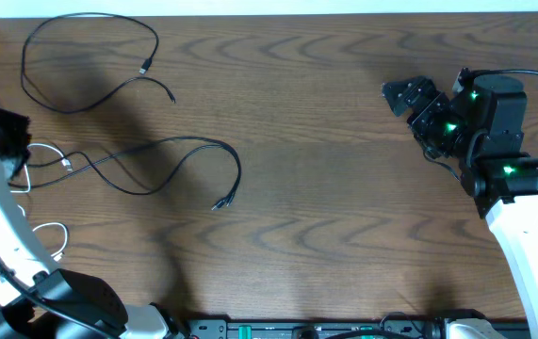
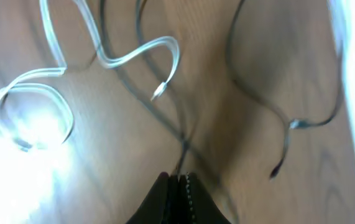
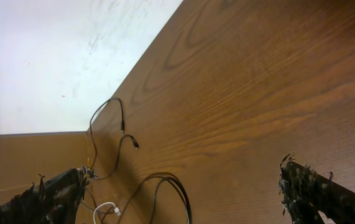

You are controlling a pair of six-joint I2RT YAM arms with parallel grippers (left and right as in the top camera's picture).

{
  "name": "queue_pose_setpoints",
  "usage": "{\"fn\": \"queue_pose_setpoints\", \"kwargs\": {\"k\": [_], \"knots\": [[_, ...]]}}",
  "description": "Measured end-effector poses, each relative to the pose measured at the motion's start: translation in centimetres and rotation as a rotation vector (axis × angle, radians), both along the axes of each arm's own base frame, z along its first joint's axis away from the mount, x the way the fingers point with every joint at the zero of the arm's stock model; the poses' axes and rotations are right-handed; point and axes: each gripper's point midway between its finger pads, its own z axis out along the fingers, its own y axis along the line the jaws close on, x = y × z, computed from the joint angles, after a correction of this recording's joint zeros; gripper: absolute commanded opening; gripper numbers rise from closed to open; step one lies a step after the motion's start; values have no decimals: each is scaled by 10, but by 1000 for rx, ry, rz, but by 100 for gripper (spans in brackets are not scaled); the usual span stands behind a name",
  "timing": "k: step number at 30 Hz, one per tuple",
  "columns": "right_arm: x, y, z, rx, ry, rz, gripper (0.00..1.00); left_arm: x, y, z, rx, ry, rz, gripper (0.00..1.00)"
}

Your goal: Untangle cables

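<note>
Overhead first: one black cable loop [image 1: 89,15] is lying on its own in the far-left corner of the table [image 1: 325,188], both plug ends free and nothing crossing it, so I'd call that one sorted. The second black cable [image 1: 193,139] snakes across the left half with its free plug end out toward the middle. Its other end runs into the white cable [image 1: 52,226] at the left edge, and the two look crossed there, right beside my left gripper [image 1: 7,141]. My right gripper [image 1: 408,94] hangs over bare wood on the far side, well apart from any cable. Left wrist cam: it's blurry and blown out on one side, but the fingertips [image 2: 165,193] are clenched together with no gap. A dark line seems to run straight into them, but it's the second black cable lying on the table below, and I'm pinching nothing. The white cable curls just beyond, its plug [image 2: 158,92] resting on the wood near that black strand. Right wrist cam: jaws spread wide, nothing between them, and all three cables are off in the distance. My read is roughly one of three done. What's left is dragging the black one clear of the white one, and the white one looks looped on itself too, so it probably needs laying out.
</note>
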Motion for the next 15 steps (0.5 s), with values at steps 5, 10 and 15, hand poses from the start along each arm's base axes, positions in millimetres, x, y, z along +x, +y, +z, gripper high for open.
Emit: {"fn": "queue_pose_setpoints", "kwargs": {"k": [5, 10, 15], "knots": [[0, 0, 0, 0, 0, 0, 99, -11, -2, -5, -7, 52, 13, 8], [0, 0, 0, 0, 2, 0, 99, 3, 18, -1, 76, 15, 32, 61], [-2, 0, -3, -1, 16, 0, 99, 38, 48, -24, 157, 8, -39, 80]]}}
